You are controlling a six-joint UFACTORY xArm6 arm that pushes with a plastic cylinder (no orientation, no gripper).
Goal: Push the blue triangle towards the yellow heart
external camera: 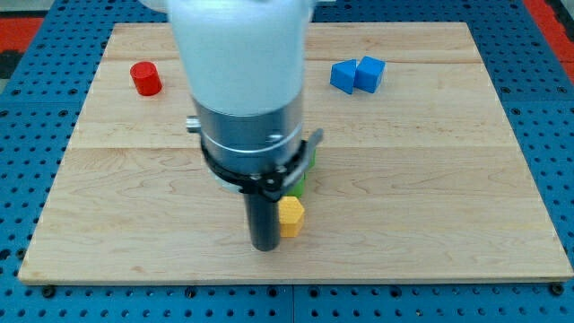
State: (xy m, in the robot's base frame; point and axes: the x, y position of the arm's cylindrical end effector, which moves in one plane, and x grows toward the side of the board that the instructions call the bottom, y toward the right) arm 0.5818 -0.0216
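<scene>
Red round block [145,78] upper left on wooden tabletop [430,179]. Bit of green block [300,184] near middle. Blue pegboard [547,81] around edges.

— Where are we watching from?

— One camera only, set high at the view's bottom edge of the bench [502,179], looking down and across toward the view's top.

— How close?

— Close enough that the wooden board nearly fills the picture, with blue pegboard showing on every side. The far edge looks shorter than the near one, so the camera is tilted, not straight overhead.

— Anything in the way?

— The arm's white and grey body rises in the centre, big and blurred, cut off by the view's top. It's nearer the lens than the board.

— A second angle?

— None, so no overlap to report.
</scene>
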